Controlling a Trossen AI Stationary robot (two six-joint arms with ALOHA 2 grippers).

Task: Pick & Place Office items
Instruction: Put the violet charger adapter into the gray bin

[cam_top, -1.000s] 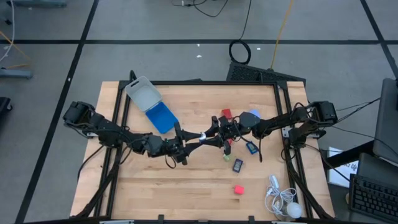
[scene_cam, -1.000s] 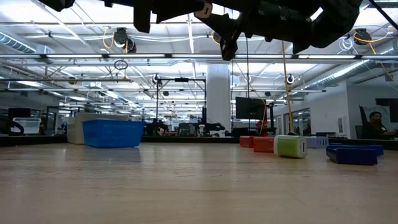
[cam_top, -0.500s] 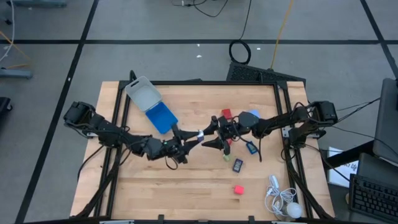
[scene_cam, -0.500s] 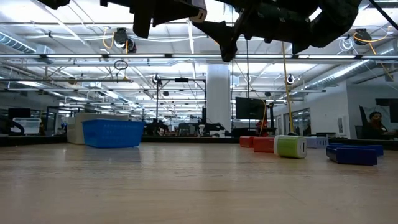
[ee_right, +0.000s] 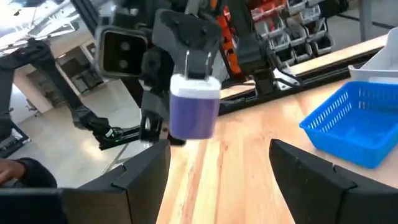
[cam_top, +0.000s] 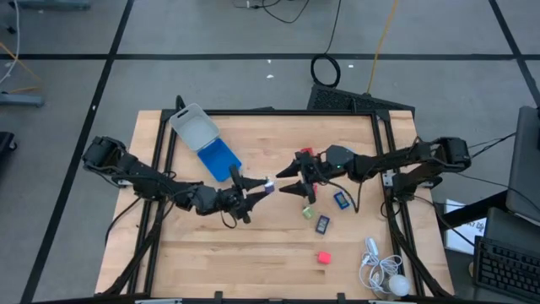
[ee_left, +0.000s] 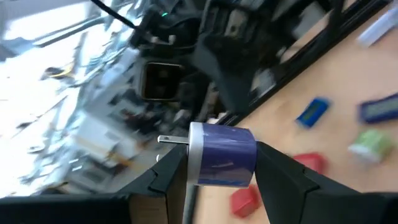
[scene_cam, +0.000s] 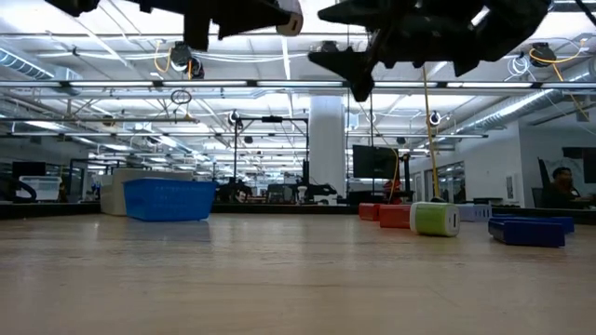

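My left gripper (cam_top: 258, 187) is shut on a small purple office item (ee_left: 222, 155) with a white end and metal prongs, and holds it high over the table's middle. My right gripper (cam_top: 283, 181) stands open just to its right, its fingers facing the item (ee_right: 194, 107) without touching it. On the table right of centre lie red blocks (cam_top: 306, 154), a green piece (cam_top: 309, 211), a blue piece (cam_top: 341, 200), a dark piece (cam_top: 323, 224) and another red block (cam_top: 323, 257). My left gripper pinches the purple item between its two fingers (ee_left: 281, 177); the purple end (ee_left: 249, 163) is against one finger and the white pronged end (ee_left: 194, 149) is toward the other. The fingers reach in about level from the table's left. The item is lifted clear of the table.
A blue tray (cam_top: 219, 159) and a clear plastic box (cam_top: 193, 128) sit at the far left. A white corded gadget (cam_top: 384, 272) lies at the near right corner. A black frame runs along the table's edges. The near left wood is bare.
My right gripper has opened and let go of the purple item, then drawn back toward the table's right edge. The item has stayed in my left gripper, lifted clear, and has shifted slightly toward the left.
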